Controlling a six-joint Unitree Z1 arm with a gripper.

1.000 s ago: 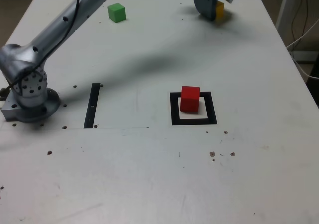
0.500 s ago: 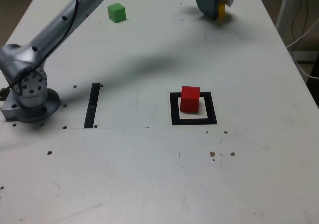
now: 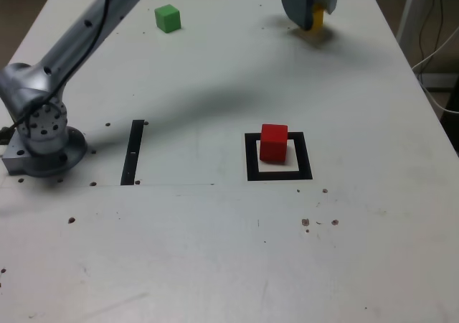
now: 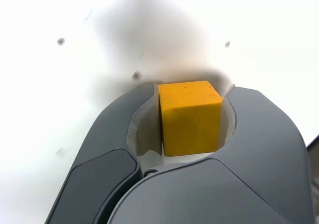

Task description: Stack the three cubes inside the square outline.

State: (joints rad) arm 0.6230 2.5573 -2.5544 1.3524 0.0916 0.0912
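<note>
My gripper (image 3: 313,16) hangs over the far right of the table in the exterior view, shut on the yellow cube (image 3: 318,18). The wrist view shows the yellow cube (image 4: 189,115) pinched between both dark jaws, with its shadow on the table under it. The red cube (image 3: 273,142) stands inside the square outline (image 3: 279,172), toward its far left part. The green cube (image 3: 168,18) rests alone at the far left of the table in the exterior view.
A narrow black strip (image 3: 133,152) lies on the table left of the square in the exterior view. The arm's grey base (image 3: 41,133) is bolted at the left edge. Cables (image 3: 437,43) hang off the table's right side.
The jaws have closed on the yellow cube. It now hangs slightly off the table in the grip, and the arm has barely shifted.
</note>
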